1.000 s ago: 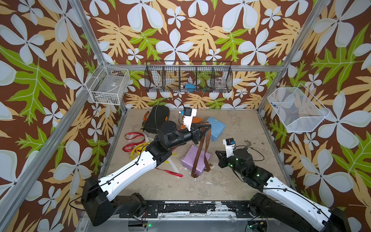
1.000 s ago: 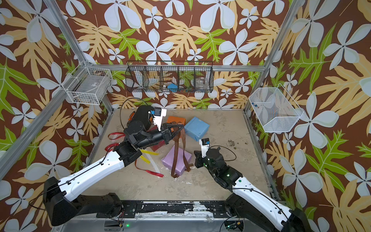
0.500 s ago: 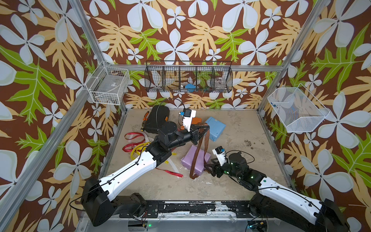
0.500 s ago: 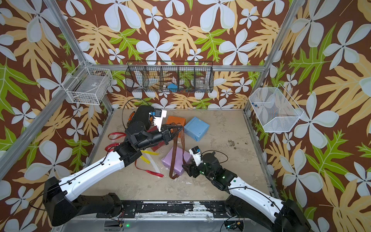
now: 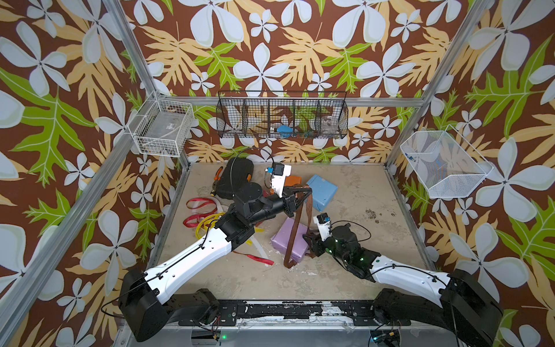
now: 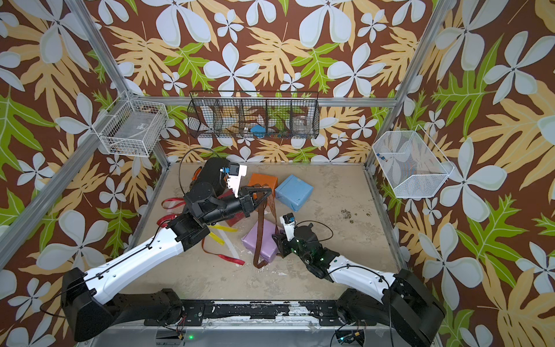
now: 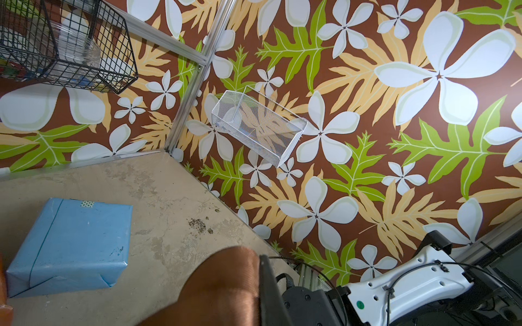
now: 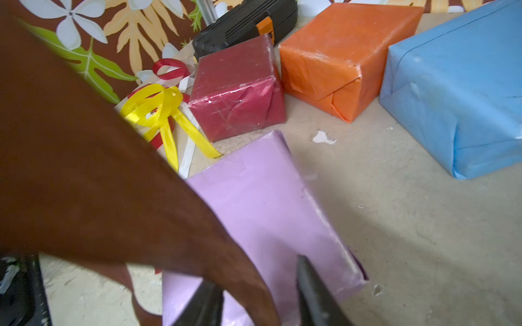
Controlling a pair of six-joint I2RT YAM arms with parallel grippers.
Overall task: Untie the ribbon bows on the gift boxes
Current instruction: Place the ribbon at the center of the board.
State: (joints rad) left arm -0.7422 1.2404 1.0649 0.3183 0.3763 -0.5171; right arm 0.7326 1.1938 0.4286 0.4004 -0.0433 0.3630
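Three boxes are lying bare; my left pincer is pinching the brown ribbon above the lilac box. My right pincer is narrowing at that box's edge, grip unclear; next I am pulling the ribbon free.

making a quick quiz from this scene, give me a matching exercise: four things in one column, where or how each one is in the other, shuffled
Things:
1. brown ribbon
2. lilac box
3. yellow ribbon
4. blue box

States:
A. loose on the table, off any box
B. bare, towards the back
C. held up by the left gripper
D. next to the right gripper

Pairs: 1-C, 2-D, 3-A, 4-B
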